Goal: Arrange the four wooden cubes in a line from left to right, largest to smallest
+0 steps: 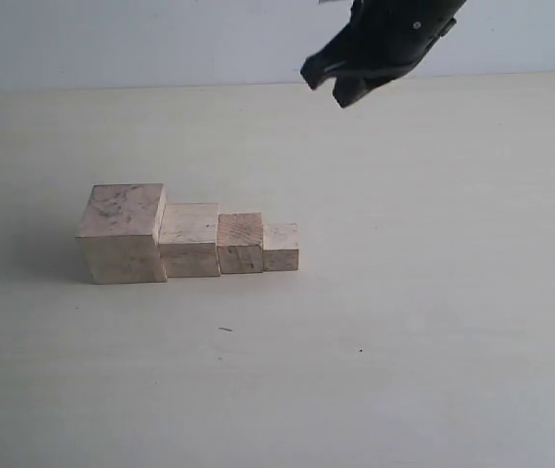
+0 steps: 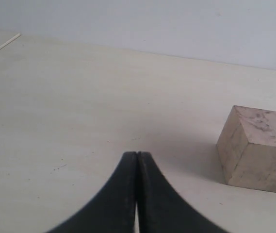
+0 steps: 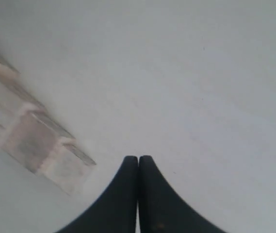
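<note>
The left end effector [image 2: 137,160] fills the near edge of the left wrist view. Its two dark fingers are pressed together tip to tip, well above the desk [image 1: 433,341]. The right end effector [image 3: 138,162] is likewise fully narrowed, with its fingers meeting.

In the exterior view, the right end effector hangs in the air behind the row and to its right, well apart from it.

The four wooden cubes stand on the desk in one straight row, left of centre. From left to right:
- largest cube [image 1: 123,234]
- second cube [image 1: 189,240]
- third cube [image 1: 241,243]
- smallest cube [image 1: 281,246]

Each cube touches its neighbour. The front faces are nearly flush. Faint dark smudges mark the top of the largest cube.
</note>
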`<state>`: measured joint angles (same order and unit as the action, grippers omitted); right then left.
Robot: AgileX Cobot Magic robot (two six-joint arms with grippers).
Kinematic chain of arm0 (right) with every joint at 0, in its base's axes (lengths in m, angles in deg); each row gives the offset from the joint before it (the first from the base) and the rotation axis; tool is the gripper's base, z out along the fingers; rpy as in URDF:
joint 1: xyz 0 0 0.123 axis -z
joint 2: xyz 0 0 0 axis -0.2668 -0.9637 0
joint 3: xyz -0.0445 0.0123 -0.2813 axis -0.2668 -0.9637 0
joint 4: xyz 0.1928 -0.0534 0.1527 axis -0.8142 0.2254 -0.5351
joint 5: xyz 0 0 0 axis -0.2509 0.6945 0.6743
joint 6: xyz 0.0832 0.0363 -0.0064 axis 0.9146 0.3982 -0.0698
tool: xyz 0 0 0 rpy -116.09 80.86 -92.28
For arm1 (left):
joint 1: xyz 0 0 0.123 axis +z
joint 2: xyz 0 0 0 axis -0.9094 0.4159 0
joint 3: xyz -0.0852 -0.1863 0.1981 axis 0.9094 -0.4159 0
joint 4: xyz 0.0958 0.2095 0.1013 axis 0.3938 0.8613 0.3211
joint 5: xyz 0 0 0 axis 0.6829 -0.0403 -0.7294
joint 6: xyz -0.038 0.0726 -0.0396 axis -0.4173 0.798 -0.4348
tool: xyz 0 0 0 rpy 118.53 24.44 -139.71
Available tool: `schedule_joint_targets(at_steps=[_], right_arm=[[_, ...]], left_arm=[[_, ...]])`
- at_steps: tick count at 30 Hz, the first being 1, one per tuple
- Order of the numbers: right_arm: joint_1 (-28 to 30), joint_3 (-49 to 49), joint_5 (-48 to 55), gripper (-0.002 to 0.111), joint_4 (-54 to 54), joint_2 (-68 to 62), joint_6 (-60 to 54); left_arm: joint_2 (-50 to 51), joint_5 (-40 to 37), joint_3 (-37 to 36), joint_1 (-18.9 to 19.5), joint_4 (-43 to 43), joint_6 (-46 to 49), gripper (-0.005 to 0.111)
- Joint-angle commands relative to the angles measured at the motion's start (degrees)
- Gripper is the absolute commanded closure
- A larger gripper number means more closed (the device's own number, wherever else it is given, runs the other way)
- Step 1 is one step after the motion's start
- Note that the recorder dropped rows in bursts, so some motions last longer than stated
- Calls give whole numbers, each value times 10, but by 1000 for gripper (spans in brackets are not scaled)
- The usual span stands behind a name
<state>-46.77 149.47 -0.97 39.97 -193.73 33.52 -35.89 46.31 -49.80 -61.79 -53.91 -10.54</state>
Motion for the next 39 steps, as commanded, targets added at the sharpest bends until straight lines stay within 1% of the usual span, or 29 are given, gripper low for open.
schedule_joint_targets(at_steps=[1, 3, 6, 8, 11, 14, 21, 23, 27, 29, 31, 33, 34, 39], right_arm=[[0, -82, -107, 108, -119, 97, 5], [0, -136, -157, 108, -174, 147, -6], [0, -205, -212, 108, -189, 214, -7], [0, -245, -217, 108, -190, 256, -6], [0, -282, -194, 108, -197, 306, 13], [0, -288, -159, 108, -196, 336, 13], [0, -288, -158, 108, -196, 376, 13], [0, -285, -165, 108, -187, 384, -3], [0, -284, -174, 108, -122, 409, -6], [1, -284, -174, 108, -82, 429, 27], [1, -284, -177, 108, -21, 454, 79], [15, -289, -179, 108, 33, 481, 129], [28, -294, -179, 108, 43, 492, 142], [120, -344, -182, 108, 49, 563, 149]], left_arm=[[-4, 6, -2, -3, -5, 2, 107], [-4, 6, -2, -3, -5, 2, 107], [-4, 6, -2, -3, -5, 2, 107], [-4, 6, -2, -3, -5, 2, 107], [-4, 6, -2, -3, -5, 2, 107], [-4, 6, -2, -3, -5, 2, 107], [-4, 6, -2, -3, -5, 2, 107], [-4, 6, -2, -3, -5, 2, 107], [-4, 6, -2, -3, -5, 2, 107], [-4, 6, -2, -3, -5, 2, 107], [-4, 6, -2, -3, -5, 2, 107], [-4, 6, -2, -3, -5, 2, 107], [-4, 6, -2, -3, -5, 2, 107], [-4, 6, -2, -3, -5, 2, 107]])
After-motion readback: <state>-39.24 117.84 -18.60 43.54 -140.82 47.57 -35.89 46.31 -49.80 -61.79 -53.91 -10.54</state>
